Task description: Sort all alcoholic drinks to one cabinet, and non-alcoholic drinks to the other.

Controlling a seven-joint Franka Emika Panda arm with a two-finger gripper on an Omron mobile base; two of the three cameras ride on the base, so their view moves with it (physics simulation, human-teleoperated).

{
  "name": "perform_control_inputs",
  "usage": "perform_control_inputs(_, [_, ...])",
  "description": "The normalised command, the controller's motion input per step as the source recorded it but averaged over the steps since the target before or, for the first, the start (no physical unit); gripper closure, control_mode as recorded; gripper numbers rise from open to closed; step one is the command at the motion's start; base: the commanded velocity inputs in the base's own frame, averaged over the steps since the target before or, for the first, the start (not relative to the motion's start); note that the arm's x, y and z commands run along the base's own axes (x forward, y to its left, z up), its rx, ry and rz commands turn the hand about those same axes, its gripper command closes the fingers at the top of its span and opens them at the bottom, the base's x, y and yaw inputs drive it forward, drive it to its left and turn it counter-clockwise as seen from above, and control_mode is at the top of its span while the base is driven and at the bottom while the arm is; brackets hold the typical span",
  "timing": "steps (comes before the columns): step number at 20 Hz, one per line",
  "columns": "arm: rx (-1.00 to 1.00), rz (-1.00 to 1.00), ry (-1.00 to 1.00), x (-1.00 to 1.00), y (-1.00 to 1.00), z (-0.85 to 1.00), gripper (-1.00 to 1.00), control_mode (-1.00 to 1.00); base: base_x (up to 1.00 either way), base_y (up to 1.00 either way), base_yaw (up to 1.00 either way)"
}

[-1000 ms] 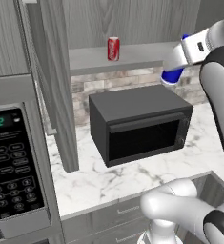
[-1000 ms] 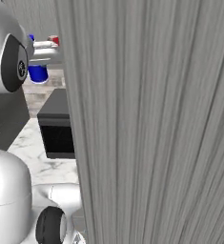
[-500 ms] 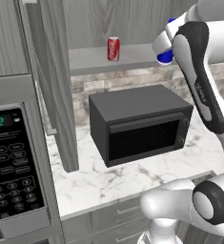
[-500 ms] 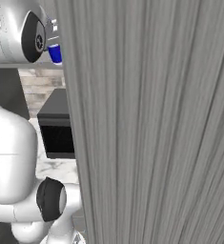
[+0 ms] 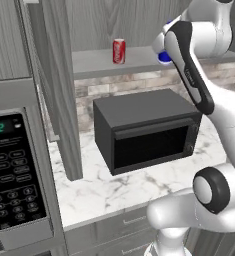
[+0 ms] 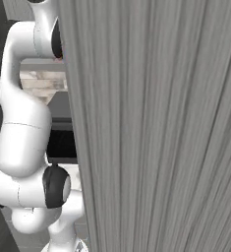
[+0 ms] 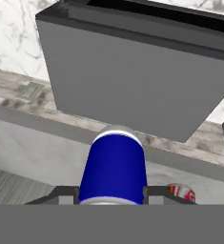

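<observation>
The blue drink can (image 7: 113,169) is held pinched between the fingers (image 7: 62,194), its blue side and pale end seen pointing away from the hand in the hand view. Over the last second the blue can has been carried up from beside the arm to the level of the open cabinet shelf (image 5: 94,62); in the left base view only a patch of its blue (image 5: 164,57) is seen behind the raised forearm, right at the shelf's front edge. The grip has been tightened slightly over that second and is now at its firmest. The red soda can (image 5: 119,51) is standing upright on the same shelf, off to one side of the fingers and apart from them; in the hand view its red rim (image 7: 181,192) is seen just beside the blue can. The black microwave (image 5: 146,127) on the worktop (image 5: 96,187) lies below the fingers. By this judgement, the blue can is about to be set down beside the red one, so both non-alcoholic drinks would be in one cabinet.
</observation>
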Motion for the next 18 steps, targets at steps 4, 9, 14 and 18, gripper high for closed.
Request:
perform_control_inputs(4, [0.00,0.00,0.00,0.88,-0.13,-0.33,1.00,-1.00,0.00,0.00,0.00])
perform_control_inputs(9, [0.00,0.00,0.00,0.74,-0.08,-0.15,1.00,-1.00,0.00,0.00,0.00])
perform_control_inputs(14, [0.00,0.00,0.00,0.48,-0.02,0.00,-1.00,-1.00,0.00,0.00,0.00])
perform_control_inputs(18, [0.00,0.00,0.00,0.38,-0.03,0.00,-1.00,-1.00,0.00,0.00,0.00])
